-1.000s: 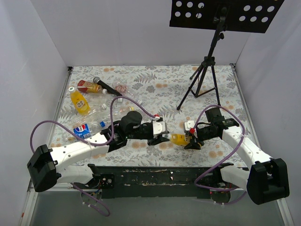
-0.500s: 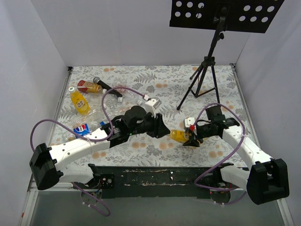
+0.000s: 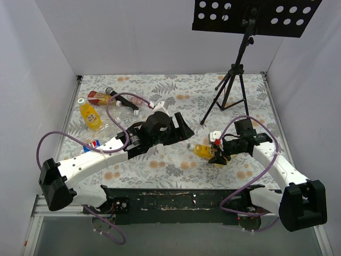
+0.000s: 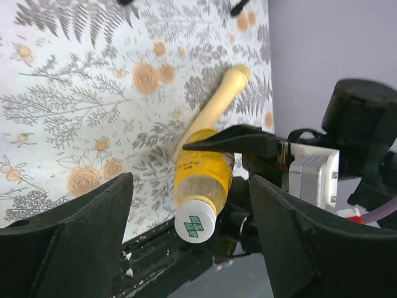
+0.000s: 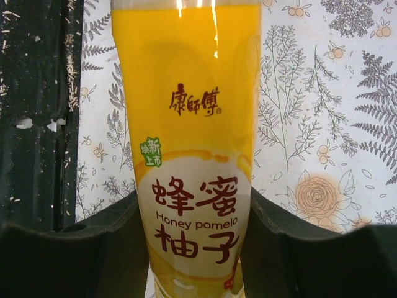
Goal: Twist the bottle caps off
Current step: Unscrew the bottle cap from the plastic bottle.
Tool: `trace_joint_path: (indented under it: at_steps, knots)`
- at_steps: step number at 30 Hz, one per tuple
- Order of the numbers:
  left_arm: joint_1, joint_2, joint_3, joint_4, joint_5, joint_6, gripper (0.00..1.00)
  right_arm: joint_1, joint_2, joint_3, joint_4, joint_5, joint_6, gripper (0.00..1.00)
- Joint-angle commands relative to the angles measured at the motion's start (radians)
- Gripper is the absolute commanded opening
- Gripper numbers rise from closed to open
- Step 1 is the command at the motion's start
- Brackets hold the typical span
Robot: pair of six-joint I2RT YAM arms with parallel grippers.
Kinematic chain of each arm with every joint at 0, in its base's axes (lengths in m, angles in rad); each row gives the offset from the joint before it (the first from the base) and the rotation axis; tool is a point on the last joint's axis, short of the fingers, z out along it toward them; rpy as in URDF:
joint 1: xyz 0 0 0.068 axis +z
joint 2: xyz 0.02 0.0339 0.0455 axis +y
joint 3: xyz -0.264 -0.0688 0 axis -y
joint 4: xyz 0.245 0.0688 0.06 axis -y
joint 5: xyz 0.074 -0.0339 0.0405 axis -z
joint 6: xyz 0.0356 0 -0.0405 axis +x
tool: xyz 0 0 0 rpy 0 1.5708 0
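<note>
My right gripper [image 3: 218, 156] is shut on a yellow "Honey pomelo" bottle [image 5: 192, 155] and holds it lying just above the table. The bottle [image 3: 203, 152] points left, with its white cap [image 3: 190, 146] still on it. In the left wrist view the cap [image 4: 195, 225] faces the camera, between my open left gripper's [image 4: 195, 245] jaws but some way beyond them. My left gripper [image 3: 183, 131] hovers just behind and left of the cap.
A tan cone-shaped stick [image 4: 214, 112] lies on the floral cloth behind the bottle. An orange-yellow bottle [image 3: 89, 115], a red-labelled bottle [image 3: 98, 97], a black microphone [image 3: 120, 97], clear bottles [image 3: 114, 126] and a blue-labelled bottle [image 3: 91, 145] lie far left. A tripod stand [image 3: 229, 96] is at the back right.
My left arm has swung up and back from the cap end of the bottle, turning its gripper to face the cap. The right gripper and bottle have hardly moved.
</note>
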Motion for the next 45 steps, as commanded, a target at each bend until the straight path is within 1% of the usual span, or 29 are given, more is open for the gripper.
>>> trace_joint_path:
  at_steps: [1,2,3,4,5,7,8,9,12,15,18,21,24,28,30,36,40,45]
  knots:
    - [0.012,-0.116,0.009,-0.006,-0.149,0.060,0.81,-0.020,0.003,0.036,-0.005,-0.051,0.008,0.01]
    - [0.013,-0.139,-0.001,0.007,-0.150,0.095,0.84,-0.024,0.005,0.036,-0.005,-0.056,0.008,0.01]
    - [0.016,-0.167,-0.026,0.045,-0.137,0.176,0.90,-0.028,0.006,0.038,-0.006,-0.059,0.009,0.01]
    - [0.018,-0.199,-0.055,0.091,-0.105,0.278,0.94,-0.032,0.008,0.039,-0.008,-0.063,0.009,0.01]
    - [0.021,-0.236,-0.102,0.166,-0.032,0.384,0.98,-0.037,0.009,0.039,-0.009,-0.067,0.009,0.01]
    - [0.026,-0.306,-0.194,0.284,0.160,0.655,0.98,-0.041,0.013,0.041,-0.013,-0.074,0.008,0.01]
    - [0.026,-0.335,-0.233,0.320,0.246,0.777,0.98,-0.044,0.014,0.042,-0.017,-0.079,0.009,0.01]
    - [0.026,-0.352,-0.265,0.340,0.303,0.884,0.98,-0.048,0.016,0.044,-0.019,-0.082,0.008,0.01]
    - [0.026,-0.356,-0.319,0.346,0.461,1.133,0.98,-0.055,0.028,0.056,-0.020,-0.093,0.032,0.01]
    - [0.024,-0.308,-0.331,0.348,0.514,1.287,0.98,-0.063,0.045,0.070,-0.002,-0.103,0.098,0.01]
    - [0.027,-0.241,-0.313,0.366,0.538,1.350,0.98,-0.066,0.054,0.071,0.021,-0.094,0.144,0.01]
    - [0.030,-0.181,-0.281,0.383,0.551,1.378,0.98,-0.067,0.048,0.065,0.026,-0.096,0.143,0.01]
    - [0.047,-0.133,-0.244,0.434,0.570,1.388,0.90,-0.067,0.037,0.061,0.021,-0.100,0.123,0.01]
    - [0.104,-0.090,-0.203,0.467,0.678,1.362,0.81,-0.069,0.036,0.064,0.000,-0.100,0.098,0.01]
    - [0.124,-0.061,-0.177,0.458,0.719,1.355,0.77,-0.067,0.040,0.067,-0.009,-0.100,0.087,0.01]
    - [0.158,0.008,-0.106,0.396,0.831,1.342,0.60,-0.067,0.039,0.068,-0.017,-0.102,0.075,0.01]
    - [0.162,0.043,-0.075,0.334,0.890,1.355,0.58,-0.067,0.039,0.068,-0.020,-0.099,0.074,0.01]
    - [0.168,0.072,-0.058,0.319,0.903,1.356,0.46,-0.067,0.042,0.070,-0.020,-0.099,0.074,0.01]
